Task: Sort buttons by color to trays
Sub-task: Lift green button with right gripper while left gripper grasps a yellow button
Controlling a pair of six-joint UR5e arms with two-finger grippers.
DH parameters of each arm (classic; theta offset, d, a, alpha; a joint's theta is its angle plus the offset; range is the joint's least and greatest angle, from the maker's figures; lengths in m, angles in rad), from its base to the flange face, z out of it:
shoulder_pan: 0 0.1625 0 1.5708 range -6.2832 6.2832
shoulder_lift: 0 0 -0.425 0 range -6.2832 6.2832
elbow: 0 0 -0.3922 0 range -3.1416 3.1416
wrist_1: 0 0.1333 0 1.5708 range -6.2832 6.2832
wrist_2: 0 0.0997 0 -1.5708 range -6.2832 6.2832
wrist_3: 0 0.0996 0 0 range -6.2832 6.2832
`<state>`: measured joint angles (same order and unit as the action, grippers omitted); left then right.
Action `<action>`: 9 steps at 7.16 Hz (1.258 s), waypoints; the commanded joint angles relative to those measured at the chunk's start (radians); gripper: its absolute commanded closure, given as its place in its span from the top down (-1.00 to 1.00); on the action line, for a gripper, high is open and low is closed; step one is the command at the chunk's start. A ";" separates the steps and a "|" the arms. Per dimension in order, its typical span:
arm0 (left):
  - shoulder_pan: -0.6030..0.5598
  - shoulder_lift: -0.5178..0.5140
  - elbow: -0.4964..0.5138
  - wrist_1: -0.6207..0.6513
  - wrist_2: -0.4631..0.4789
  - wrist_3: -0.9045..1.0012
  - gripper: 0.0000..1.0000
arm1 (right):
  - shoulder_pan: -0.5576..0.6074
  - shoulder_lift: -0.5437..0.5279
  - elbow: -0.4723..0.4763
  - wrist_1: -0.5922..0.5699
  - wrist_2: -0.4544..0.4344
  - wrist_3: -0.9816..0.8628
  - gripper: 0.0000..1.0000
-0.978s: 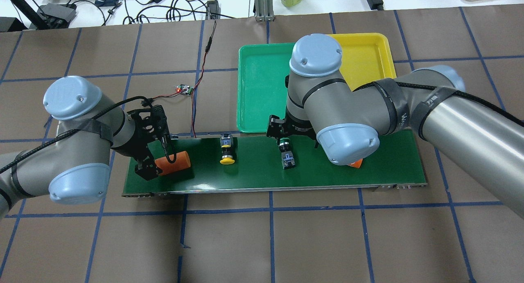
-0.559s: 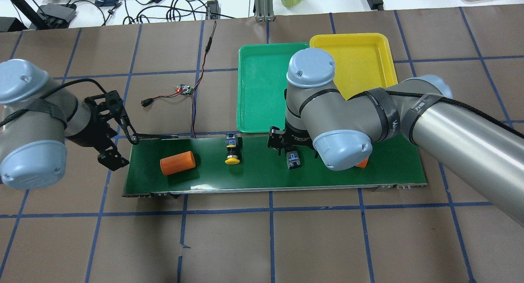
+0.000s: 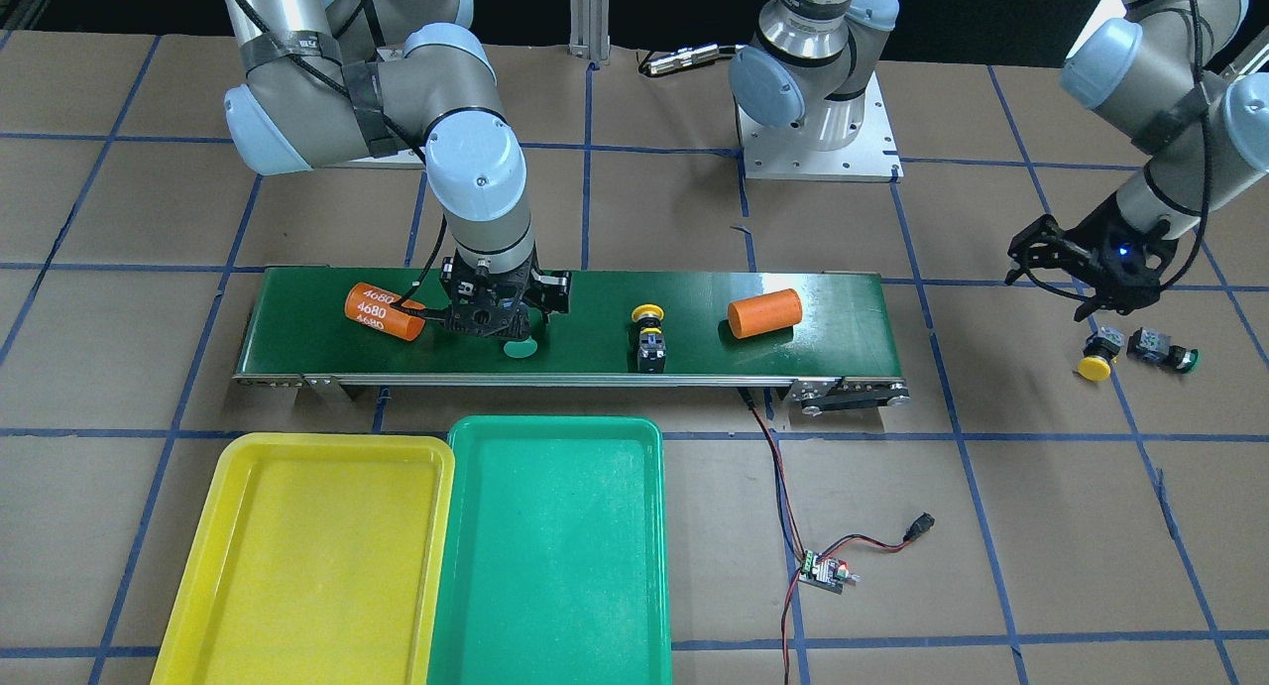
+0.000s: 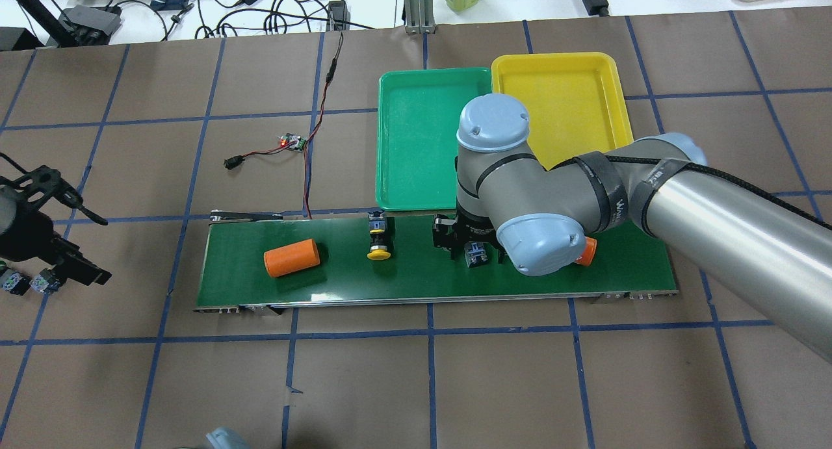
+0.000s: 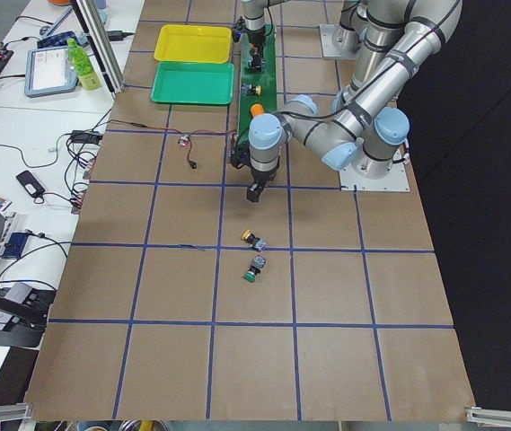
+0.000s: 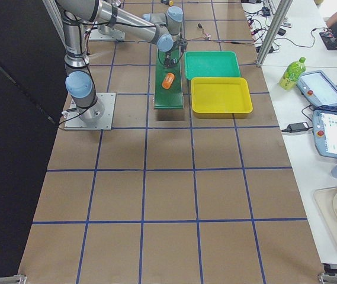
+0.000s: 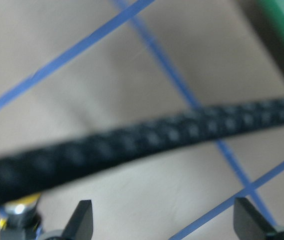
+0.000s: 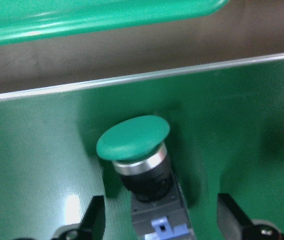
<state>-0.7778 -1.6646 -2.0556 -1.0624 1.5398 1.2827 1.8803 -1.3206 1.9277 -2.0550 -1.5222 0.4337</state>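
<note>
On the dark green belt (image 4: 422, 280), my right gripper (image 8: 161, 220) is open, its fingers astride a green button (image 8: 134, 140) that lies on its side; the same gripper (image 3: 493, 318) shows in the front view. A yellow button (image 4: 378, 238) lies further left on the belt. My left gripper (image 3: 1081, 269) hangs open off the belt's end, above a yellow button (image 3: 1097, 358) and a green button (image 3: 1165, 351) on the table. The green tray (image 4: 416, 137) and the yellow tray (image 4: 565, 91) lie side by side beyond the belt.
Two orange cylinders lie on the belt, one at the left (image 4: 291, 257) and one (image 4: 585, 251) half hidden under my right arm. A small circuit board (image 4: 294, 141) with red and black wires sits left of the green tray.
My left arm has swung left off the belt to above the two buttons on the table. The belt's items have drifted right, and my right gripper has come down over the green button.
</note>
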 commanded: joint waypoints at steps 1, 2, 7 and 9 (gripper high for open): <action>0.049 -0.131 0.131 0.016 0.012 -0.054 1.00 | -0.003 -0.005 -0.003 -0.002 0.002 -0.001 -1.00; 0.078 -0.180 0.171 0.016 0.013 -0.084 1.00 | -0.004 -0.009 -0.009 -0.001 0.004 -0.001 -1.00; 0.092 -0.299 0.088 0.200 0.025 0.066 1.00 | -0.062 0.022 -0.177 -0.204 -0.083 -0.013 -1.00; 0.091 -0.302 0.075 0.239 0.045 0.067 -0.18 | -0.140 0.168 -0.244 -0.312 -0.099 -0.125 -1.00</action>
<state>-0.6870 -1.9634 -1.9695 -0.8418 1.5765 1.3463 1.7876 -1.2381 1.7299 -2.3068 -1.6130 0.3693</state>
